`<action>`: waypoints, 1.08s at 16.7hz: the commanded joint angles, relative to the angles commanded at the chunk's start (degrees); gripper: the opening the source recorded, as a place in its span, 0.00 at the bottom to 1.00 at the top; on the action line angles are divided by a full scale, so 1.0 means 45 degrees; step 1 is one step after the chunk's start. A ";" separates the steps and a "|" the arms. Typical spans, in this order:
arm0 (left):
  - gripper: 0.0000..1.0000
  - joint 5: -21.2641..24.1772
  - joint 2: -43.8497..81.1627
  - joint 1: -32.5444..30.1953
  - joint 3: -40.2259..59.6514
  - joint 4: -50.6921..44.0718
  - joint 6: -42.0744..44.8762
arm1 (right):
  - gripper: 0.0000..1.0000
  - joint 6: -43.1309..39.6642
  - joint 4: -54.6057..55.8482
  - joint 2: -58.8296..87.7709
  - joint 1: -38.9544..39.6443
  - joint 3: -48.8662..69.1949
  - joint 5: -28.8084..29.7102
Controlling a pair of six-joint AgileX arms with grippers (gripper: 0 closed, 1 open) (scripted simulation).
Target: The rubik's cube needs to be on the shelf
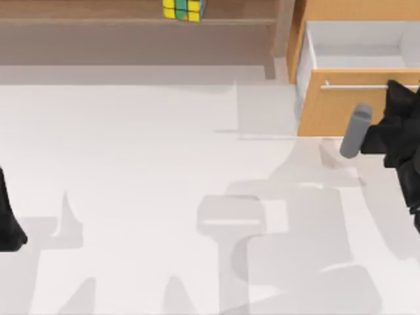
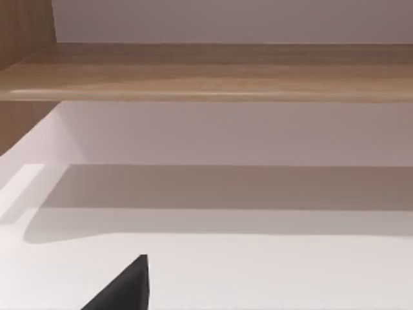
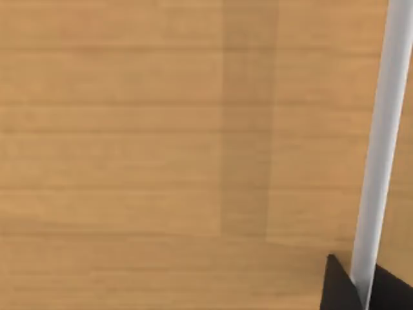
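Desk: a pale, near-white flat desk (image 1: pixel 131 197) takes up most of the top view, crossed by grey shadows of the arms.

Shelf: a long brown wooden shelf (image 1: pixel 98 20) with a flat board runs along the upper edge of the frame, its upright post at upper centre-right.

Cube: the small rubik's cube (image 1: pixel 183 9) of yellow, green and blue squares with dark grid lines sits on the shelf board at top centre.

Cabinet: an orange-tan drawer cabinet (image 1: pixel 328 111) stands at upper right, its drawer pulled open, with a thin metal bar handle (image 1: pixel 357 86) across the front.

Right end effector: the right end effector (image 1: pixel 394 98) is at the right edge, at the drawer front; the right wrist view has the bar running between its dark fingertips (image 3: pixel 335 287), so it seems clamped on the handle.

Left end effector: the left arm is parked at the lower left edge; one dark tip of the left end effector (image 2: pixel 126 287) is in its wrist view, and I cannot tell whether it is apart or together.

Handling: the cube is likely light, rigid and smooth-faced. Should it need moving, I'd pinch two opposite flat faces squarely; a corner grip would probably slip or twist a layer.
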 joint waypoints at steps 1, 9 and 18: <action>1.00 0.0000 0.0000 0.0000 0.0000 0.0000 0.0000 | 0.00 0.0000 -0.0010 0.0005 -0.0008 0.0037 -0.0002; 1.00 0.0000 0.0000 0.0000 0.0000 0.0000 0.0000 | 0.00 -0.0009 -0.1502 0.1016 -0.0460 0.2560 -0.0428; 1.00 0.0000 0.0000 0.0000 0.0000 0.0000 0.0000 | 0.00 0.0010 -0.2080 0.1363 -0.0613 0.3516 -0.0563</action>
